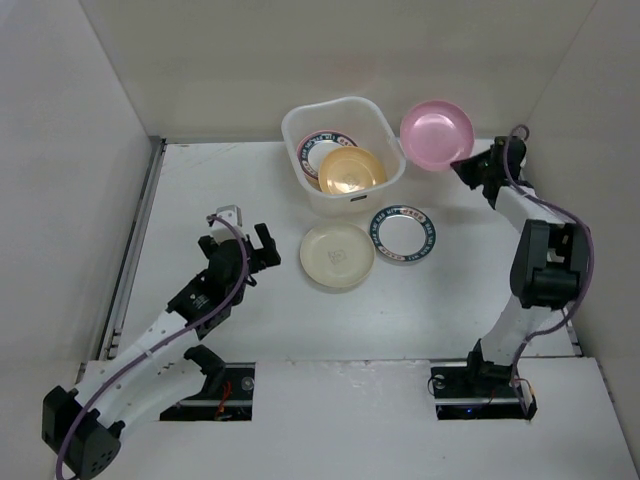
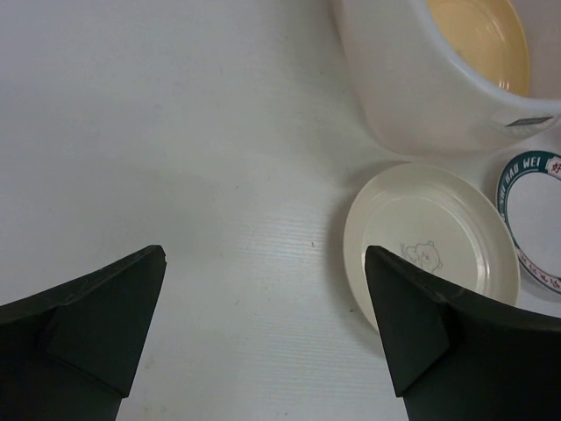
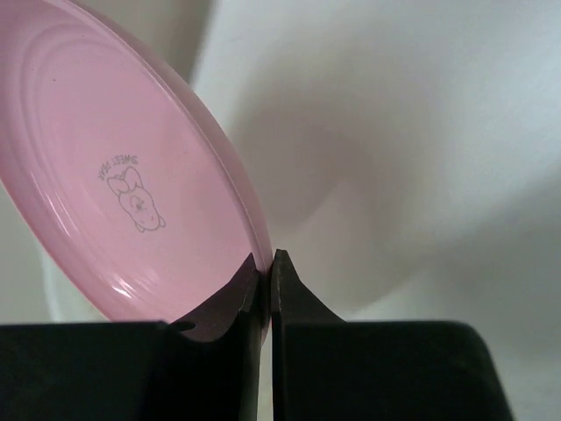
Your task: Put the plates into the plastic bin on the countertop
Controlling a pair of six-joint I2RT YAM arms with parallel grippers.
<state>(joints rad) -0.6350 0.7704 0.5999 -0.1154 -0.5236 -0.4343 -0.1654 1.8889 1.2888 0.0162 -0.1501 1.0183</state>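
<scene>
- the right gripper (image 3: 266, 265) is clamped on the rim of the pink plate (image 1: 437, 134). it holds the plate off the counter (image 1: 200, 190), tilted, just beside the bin's back right corner. i judge this is the carry toward the drop.
- an edge pinch suits a shallow dish, since it leaves the plate's face free to slide in over the bin (image 1: 330, 203) wall.
- the left gripper (image 2: 265, 263) is spread wide and holds nothing. it hangs well above bare counter, with the cream plate (image 1: 338, 255) just ahead on its right, probably its next pick.
- inside the bin, the yellow plate (image 1: 352, 170) lies on top of a second teal plate (image 1: 318, 143), so stacking has begun.
- the cream plate and a teal plate (image 1: 404, 234) lie flat on the counter in front of the bin, side by side and close together.
- writing: the teal rim reads roughly "hao wei" in the left wrist view.
- the pink plate has a small cartoon figure under an arched caption that may start with "sweet".
- the cream plate has a tiny bear mark, and its text is unreadable.
- the bin's dark label is too small to read.
</scene>
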